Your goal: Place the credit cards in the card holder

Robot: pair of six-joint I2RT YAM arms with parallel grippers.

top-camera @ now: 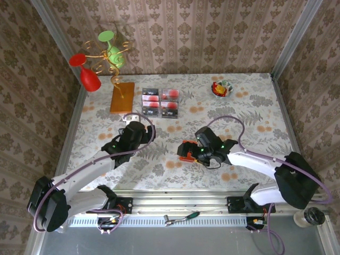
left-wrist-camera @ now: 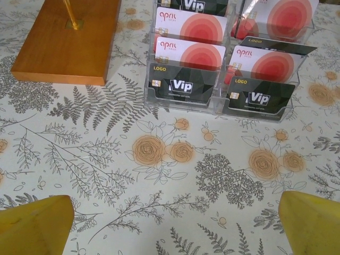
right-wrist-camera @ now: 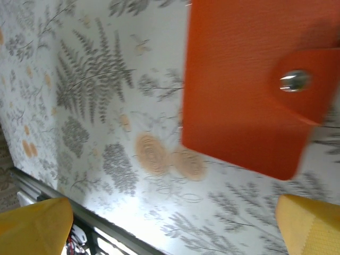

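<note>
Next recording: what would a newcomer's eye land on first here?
The bright orange card holder, closed by its snap flap, lies on the floral tablecloth ahead of the open right pincer. Ahead of the open left pincer, a clear tray shows rows of black and pink credit cards. In the far left corner, a red goblet and a green goblet perch on a gold wire stand.

A staged robot-lab booth: damask wallpaper panels (top-camera: pixel 212 32) sit in bare metal frame posts (top-camera: pixel 299 34) around a floral-covered surface (top-camera: pixel 255 127). Two robot arms (top-camera: pixel 87 171) are bolted to an aluminium rail (top-camera: pixel 180 206) at its near edge, with a ratchet wrench (top-camera: pixel 180 218) lying just in front.
</note>
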